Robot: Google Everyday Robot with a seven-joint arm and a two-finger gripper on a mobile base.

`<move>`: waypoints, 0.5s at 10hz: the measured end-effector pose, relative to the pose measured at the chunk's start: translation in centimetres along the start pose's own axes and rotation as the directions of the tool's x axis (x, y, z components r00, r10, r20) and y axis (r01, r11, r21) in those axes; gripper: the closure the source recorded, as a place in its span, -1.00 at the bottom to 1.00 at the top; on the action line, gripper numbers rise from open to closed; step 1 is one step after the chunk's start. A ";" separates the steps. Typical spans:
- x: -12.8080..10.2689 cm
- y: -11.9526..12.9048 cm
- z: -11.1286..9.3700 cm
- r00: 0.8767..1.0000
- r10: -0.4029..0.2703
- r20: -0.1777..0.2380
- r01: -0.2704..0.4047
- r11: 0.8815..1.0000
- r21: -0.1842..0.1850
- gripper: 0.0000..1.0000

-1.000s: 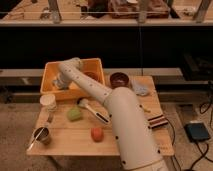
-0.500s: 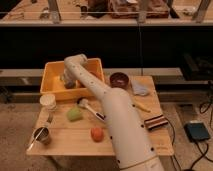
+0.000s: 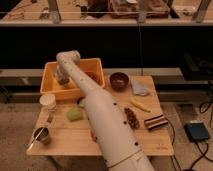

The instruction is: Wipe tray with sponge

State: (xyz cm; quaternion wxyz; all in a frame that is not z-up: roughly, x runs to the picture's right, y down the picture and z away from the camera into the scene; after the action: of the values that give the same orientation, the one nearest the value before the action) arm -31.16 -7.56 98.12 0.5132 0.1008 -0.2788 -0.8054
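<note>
The yellow-orange tray stands at the back left of the wooden table. My pale arm reaches from the front up over the table and bends down into it. The gripper is inside the tray near its left half, some way above the table top. I cannot make out the sponge; the wrist hides what is under the gripper. A reddish-brown item lies in the tray's right part.
On the table are a green squarish lump, a white cup, a metal cup with a utensil, a dark-brown bowl, a grey cloth, a yellow stick and a striped bar. A railing runs behind.
The arm's bent wrist has swung from the tray's left side toward its middle, then slightly back left, with the gripper staying inside the tray. Table objects have not moved.
</note>
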 end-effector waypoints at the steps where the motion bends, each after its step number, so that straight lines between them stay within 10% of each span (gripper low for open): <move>1: -0.6 -2.8 0.5 1.000 -0.029 0.007 0.029 0.999 0.028 0.60; 5: -4.4 -5.1 0.2 0.998 -0.054 0.040 0.051 0.995 0.084 0.60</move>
State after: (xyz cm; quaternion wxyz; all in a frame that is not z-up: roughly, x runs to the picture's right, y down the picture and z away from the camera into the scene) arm -33.18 -2.04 94.93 0.4812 0.1122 -0.3200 -0.8084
